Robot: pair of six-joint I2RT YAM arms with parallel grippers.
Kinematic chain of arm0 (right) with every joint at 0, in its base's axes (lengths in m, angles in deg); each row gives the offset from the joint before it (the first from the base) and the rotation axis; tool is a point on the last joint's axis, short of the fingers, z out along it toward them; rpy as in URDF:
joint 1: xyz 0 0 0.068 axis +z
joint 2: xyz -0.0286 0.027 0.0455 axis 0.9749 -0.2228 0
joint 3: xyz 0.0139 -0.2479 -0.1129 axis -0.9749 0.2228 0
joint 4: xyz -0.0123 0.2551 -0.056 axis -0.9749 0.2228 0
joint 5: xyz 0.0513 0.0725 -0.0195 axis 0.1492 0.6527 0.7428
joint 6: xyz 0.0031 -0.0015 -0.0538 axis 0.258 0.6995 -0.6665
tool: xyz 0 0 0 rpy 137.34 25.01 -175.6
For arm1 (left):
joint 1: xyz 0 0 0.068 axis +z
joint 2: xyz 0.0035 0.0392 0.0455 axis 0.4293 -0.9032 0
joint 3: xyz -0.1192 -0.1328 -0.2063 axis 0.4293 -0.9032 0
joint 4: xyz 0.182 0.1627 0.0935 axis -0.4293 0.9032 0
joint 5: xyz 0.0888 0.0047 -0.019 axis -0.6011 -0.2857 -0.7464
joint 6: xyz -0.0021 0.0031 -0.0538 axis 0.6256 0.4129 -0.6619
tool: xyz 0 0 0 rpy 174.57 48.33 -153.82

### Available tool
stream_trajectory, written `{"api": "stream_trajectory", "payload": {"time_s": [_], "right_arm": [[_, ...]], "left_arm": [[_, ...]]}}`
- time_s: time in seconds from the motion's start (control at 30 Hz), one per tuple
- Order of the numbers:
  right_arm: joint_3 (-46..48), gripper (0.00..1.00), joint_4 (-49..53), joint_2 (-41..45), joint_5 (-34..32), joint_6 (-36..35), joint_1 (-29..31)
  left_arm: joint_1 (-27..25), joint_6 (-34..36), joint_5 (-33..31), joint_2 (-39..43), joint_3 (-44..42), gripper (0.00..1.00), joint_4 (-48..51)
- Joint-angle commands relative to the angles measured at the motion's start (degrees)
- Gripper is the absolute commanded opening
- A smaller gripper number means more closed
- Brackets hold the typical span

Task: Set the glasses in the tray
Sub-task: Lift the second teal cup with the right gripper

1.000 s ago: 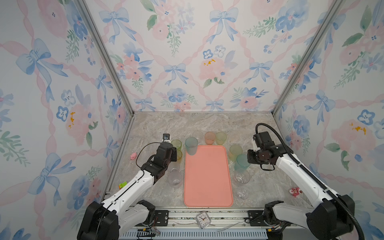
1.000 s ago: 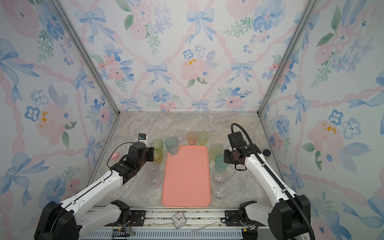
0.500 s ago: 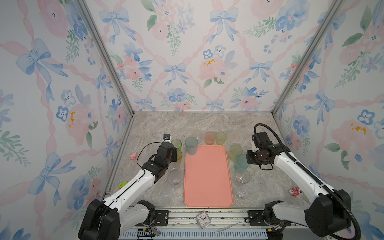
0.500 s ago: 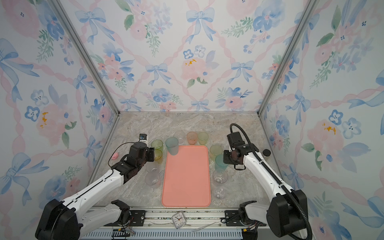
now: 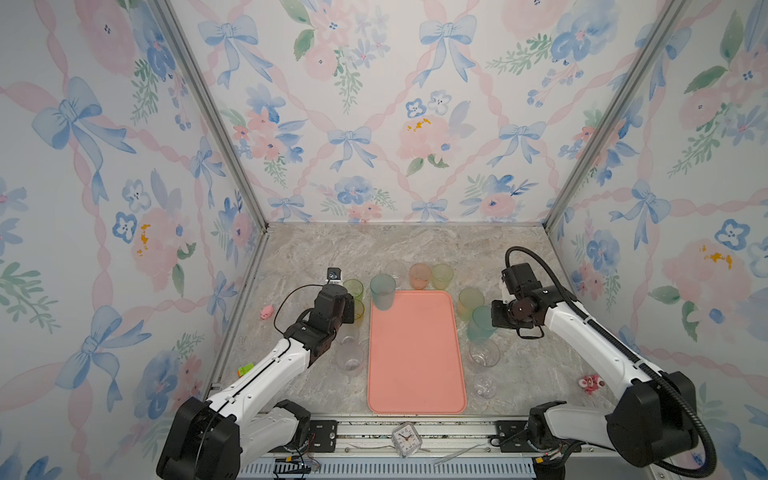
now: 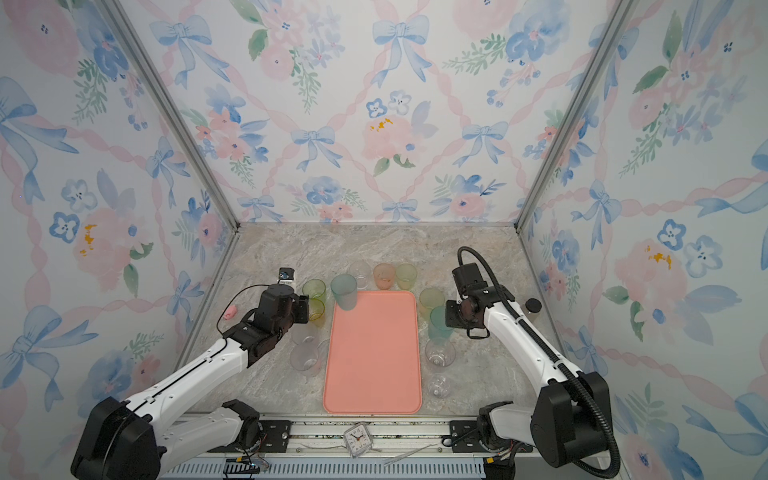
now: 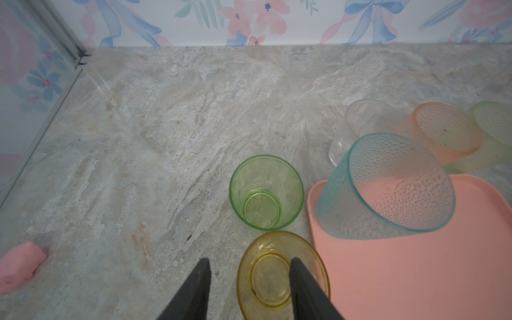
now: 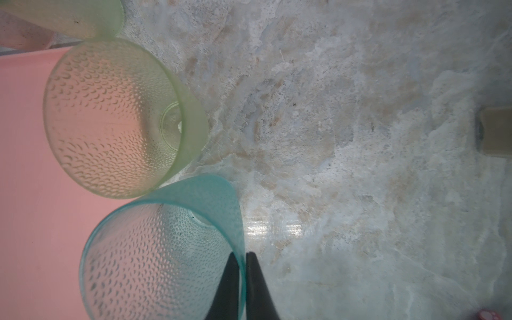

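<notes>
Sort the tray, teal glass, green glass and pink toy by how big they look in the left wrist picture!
tray
teal glass
green glass
pink toy
The picture's edge cuts off the toy, so its place is unsure.

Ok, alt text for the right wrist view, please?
The right end effector pinches the wall of a dimpled teal glass, one finger inside, one outside. A yellow-green glass stands next to it, beside the pink tray on the marble table.

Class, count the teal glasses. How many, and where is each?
2. One teal glass stands at the tray's far left corner; the second teal glass right of the tray, its wall pinched by the right gripper. More may be hidden.
</notes>
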Motion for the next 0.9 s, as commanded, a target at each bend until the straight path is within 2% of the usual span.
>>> {"api": "stream_trajectory", "payload": {"time_s": [0.0,0.47,0.87], "right_arm": [[0.5,0.08,0.6,-0.4,0.5,-0.4,-0.6],[-1.3,0.05,5.4,3.5,-1.0,-2.0,-0.4],[-5.9,0.04,10.4,8.6,-7.1,-2.7,-0.5]], "left_arm": [[-0.3,0.5,-0.8,-0.5,1.1,0.48,-0.9],[-0.2,0.2,-0.4,-0.8,1.2,0.49,-1.2],[-0.3,0.3,-0.1,-1.3,1.8,0.50,-1.5]]}}
